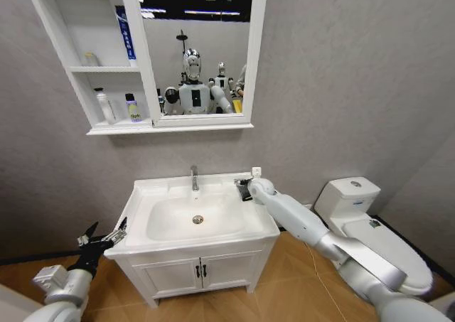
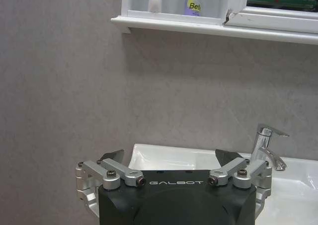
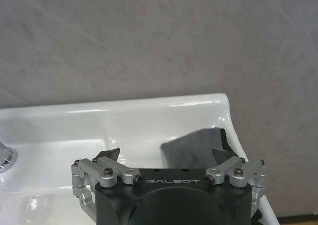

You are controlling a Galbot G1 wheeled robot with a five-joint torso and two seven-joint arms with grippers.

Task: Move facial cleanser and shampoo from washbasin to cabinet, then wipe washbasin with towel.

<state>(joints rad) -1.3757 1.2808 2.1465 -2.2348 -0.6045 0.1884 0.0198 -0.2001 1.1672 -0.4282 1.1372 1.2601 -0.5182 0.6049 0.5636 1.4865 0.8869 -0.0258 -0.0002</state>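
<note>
**Right gripper over towel at basin's back corner**

Where the white ceramic washbasin [image 1: 264,226] met the wall, lay the small dark grey folded towel [image 3: 191,149], directly ahead of the right gripper [image 3: 166,155], jaws spread wide, empty. Left gripper [image 1: 103,237] hung open off the basin's opposite edge, farther away. Bottles already stood in the white wall cabinet [image 1: 106,129].
</note>
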